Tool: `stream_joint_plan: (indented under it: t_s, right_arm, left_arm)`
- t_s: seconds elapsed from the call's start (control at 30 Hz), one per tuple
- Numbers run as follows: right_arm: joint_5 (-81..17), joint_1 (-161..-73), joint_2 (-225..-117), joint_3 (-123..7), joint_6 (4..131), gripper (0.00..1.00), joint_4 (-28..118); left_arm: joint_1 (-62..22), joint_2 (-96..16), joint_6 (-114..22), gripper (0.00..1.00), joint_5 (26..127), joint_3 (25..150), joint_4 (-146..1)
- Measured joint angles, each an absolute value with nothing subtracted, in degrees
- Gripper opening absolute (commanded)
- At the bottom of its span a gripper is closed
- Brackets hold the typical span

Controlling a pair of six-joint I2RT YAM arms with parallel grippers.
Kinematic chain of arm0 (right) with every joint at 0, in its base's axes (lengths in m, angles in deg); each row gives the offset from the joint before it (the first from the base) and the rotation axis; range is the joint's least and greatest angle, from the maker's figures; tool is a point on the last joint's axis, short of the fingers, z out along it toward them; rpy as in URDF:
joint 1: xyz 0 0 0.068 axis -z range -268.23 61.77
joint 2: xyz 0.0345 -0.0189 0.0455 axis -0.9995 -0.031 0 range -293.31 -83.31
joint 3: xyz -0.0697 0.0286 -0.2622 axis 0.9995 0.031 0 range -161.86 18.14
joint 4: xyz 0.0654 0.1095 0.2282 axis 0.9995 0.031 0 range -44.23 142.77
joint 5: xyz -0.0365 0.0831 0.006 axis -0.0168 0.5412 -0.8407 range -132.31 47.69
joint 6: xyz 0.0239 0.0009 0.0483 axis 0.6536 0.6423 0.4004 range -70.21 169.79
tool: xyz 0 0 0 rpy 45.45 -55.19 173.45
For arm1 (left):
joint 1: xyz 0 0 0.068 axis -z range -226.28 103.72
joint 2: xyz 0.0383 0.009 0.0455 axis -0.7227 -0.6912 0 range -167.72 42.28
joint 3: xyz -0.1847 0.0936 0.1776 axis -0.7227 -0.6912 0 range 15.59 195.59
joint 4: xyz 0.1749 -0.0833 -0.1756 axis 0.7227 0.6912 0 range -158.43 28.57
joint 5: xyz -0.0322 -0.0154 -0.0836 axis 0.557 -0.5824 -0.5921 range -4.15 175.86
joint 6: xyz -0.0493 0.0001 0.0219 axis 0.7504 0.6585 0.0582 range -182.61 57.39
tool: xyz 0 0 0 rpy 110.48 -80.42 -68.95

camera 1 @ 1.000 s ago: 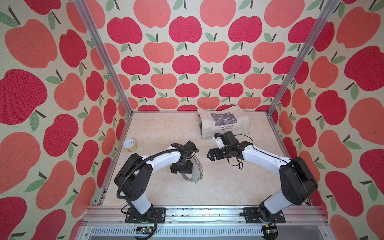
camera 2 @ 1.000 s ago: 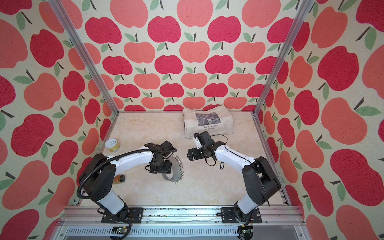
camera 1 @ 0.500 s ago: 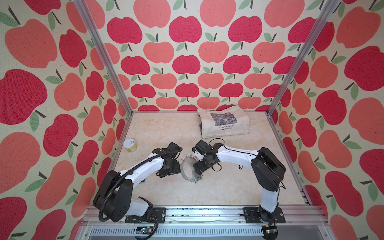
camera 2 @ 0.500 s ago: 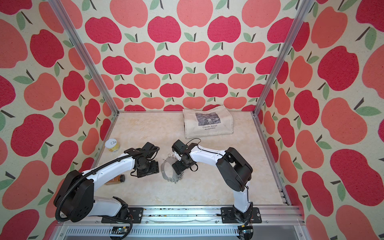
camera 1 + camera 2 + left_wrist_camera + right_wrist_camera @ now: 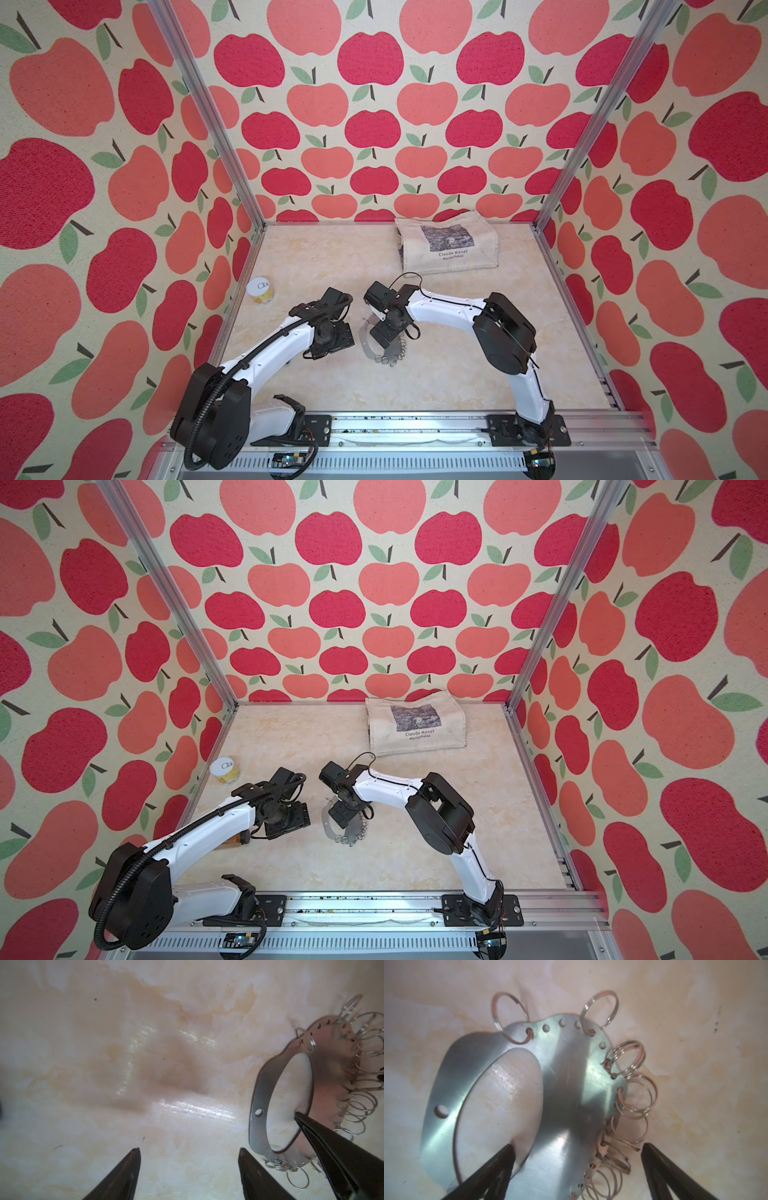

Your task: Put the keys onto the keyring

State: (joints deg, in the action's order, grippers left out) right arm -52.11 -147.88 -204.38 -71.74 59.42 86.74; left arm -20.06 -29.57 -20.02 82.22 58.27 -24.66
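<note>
The keyring (image 5: pixel 370 351) (image 5: pixel 334 833) is a grey crescent metal plate fringed with silver rings, lying mid-table. My right gripper (image 5: pixel 384 337) (image 5: pixel 343 814) stands open straight over it. In the right wrist view the gripper (image 5: pixel 577 1147) straddles the wide part of the plate (image 5: pixel 566 1084): one finger sits in the crescent's opening, the other outside the rings. My left gripper (image 5: pixel 337 340) (image 5: pixel 298 818) is open just left of the plate, and in the left wrist view (image 5: pixel 189 1150) only bare table lies between its fingers. The keys are out of view.
A yellow can (image 5: pixel 259 291) (image 5: pixel 224 771) stands near the left wall. A canvas tote bag (image 5: pixel 446 247) (image 5: pixel 415 729) lies at the back. A small amber thing (image 5: pixel 235 839) peeks out from under the left arm. Metal frame posts mark the table's corners.
My right gripper has swung left from beside the keyring to right over it. My left gripper has drawn back to the left, off the keyring.
</note>
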Motion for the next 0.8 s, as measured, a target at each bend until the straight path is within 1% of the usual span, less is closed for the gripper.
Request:
stream_joint_plan:
  t_s: [0.17,0.37,0.53,0.63,0.8]
  right_arm:
    - [-53.27,-145.26,-205.87,-73.89,57.91,0.93,85.84]
    - [-54.49,-140.98,-207.14,-75.48,53.58,0.93,83.04]
    - [-54.25,-137.90,-208.05,-76.60,49.87,0.94,81.36]
    - [-52.90,-136.41,-209.93,-79.41,48.32,0.93,81.21]
    - [-47.39,-134.95,-212.05,-82.58,48.03,0.94,81.86]
  left_arm:
    - [-20.06,-29.27,-20.02,0.76,81.78,57.94,-25.21]
    - [-19.73,-29.44,-20.06,0.76,80.99,57.94,-25.82]
    - [-17.78,-31.72,-20.57,0.76,80.77,58.75,-26.48]
    - [-16.04,-34.03,-21.59,0.76,80.60,60.78,-26.94]
    - [-13.48,-37.03,-23.06,0.76,80.40,63.95,-28.07]
